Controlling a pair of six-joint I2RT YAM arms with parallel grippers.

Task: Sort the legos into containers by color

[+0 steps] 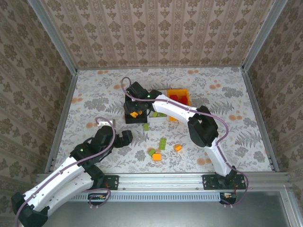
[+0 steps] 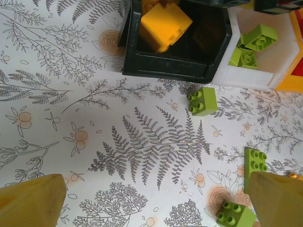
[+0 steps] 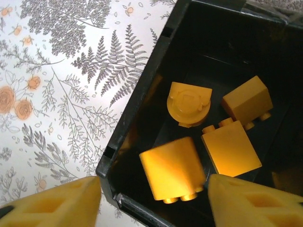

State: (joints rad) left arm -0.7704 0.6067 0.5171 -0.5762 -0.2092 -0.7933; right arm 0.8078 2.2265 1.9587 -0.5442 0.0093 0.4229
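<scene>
Lime lego (image 2: 202,100): likely light, hard, slick; I'd pinch its flat sides (left gripper (image 2: 154,198) jaws wide, right gripper (image 3: 154,198) jaws parted)

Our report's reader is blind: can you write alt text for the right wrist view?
Four orange-yellow legos inside the black bin, the nearest one blurred, framed between the open yellow fingers of the right claw. Fern-printed table lies to the left.

Orange bin (image 2: 293,80) partly off-frame, R side
</scene>
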